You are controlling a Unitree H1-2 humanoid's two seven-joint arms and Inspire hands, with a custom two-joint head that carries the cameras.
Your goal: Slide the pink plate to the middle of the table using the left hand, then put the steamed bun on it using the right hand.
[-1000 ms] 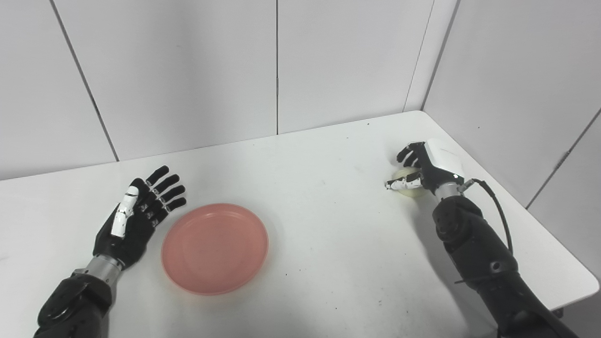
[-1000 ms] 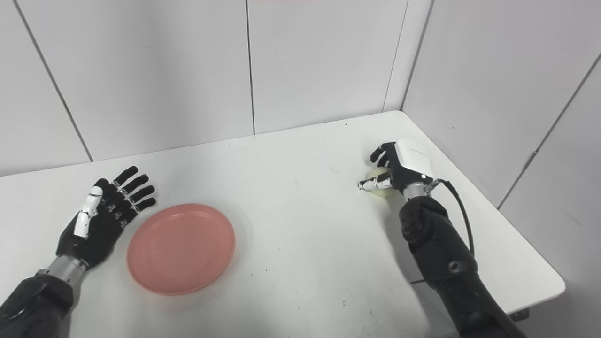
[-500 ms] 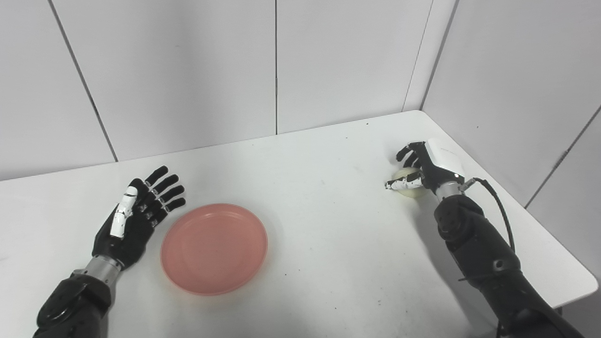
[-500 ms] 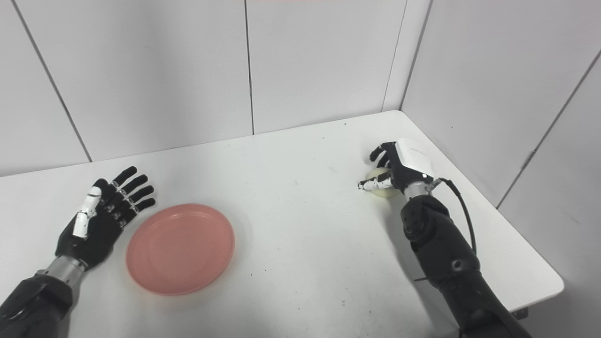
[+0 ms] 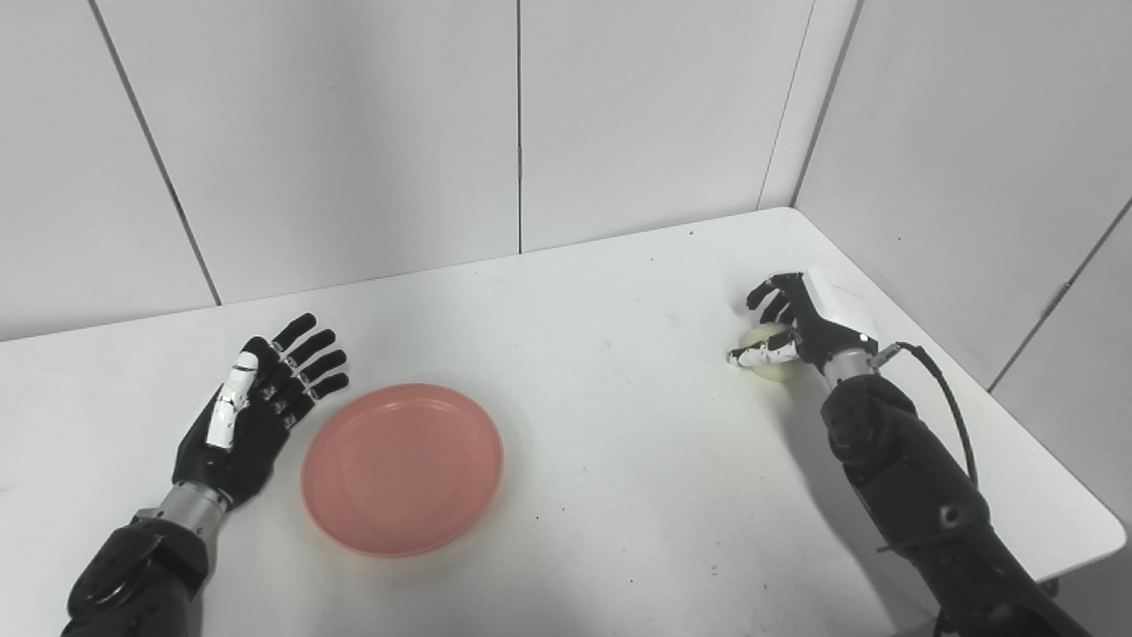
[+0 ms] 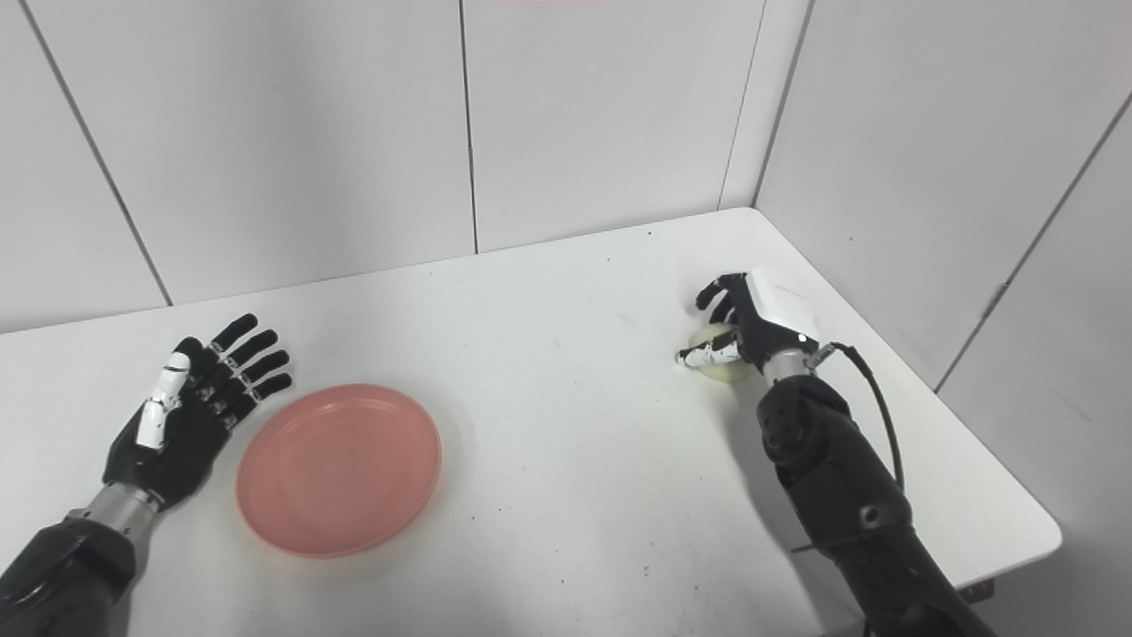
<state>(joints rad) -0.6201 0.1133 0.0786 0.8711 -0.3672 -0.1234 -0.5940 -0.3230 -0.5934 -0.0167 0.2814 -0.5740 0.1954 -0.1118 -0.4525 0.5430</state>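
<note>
Left eye view: the pink plate point(image 5: 402, 468) lies at seven o'clock on the table point(image 5: 601, 460), left of middle; the left hand point(image 5: 256, 409) rests beside it, fingers spread, empty.

Right eye view: the right hand point(image 6: 743, 327) is curled around the steamed bun point(image 6: 721, 352) at three o'clock. Carrying and placing it remain.

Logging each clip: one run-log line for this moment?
left hand: open beside plate | right hand: fingers around bun | plate: bare

You look down from two head cameras set side by side above the near edge of the white rectangular desk point(image 5: 619, 372), facing the far grey panelled wall point(image 6: 354, 133); both share the whole desk top.
</note>
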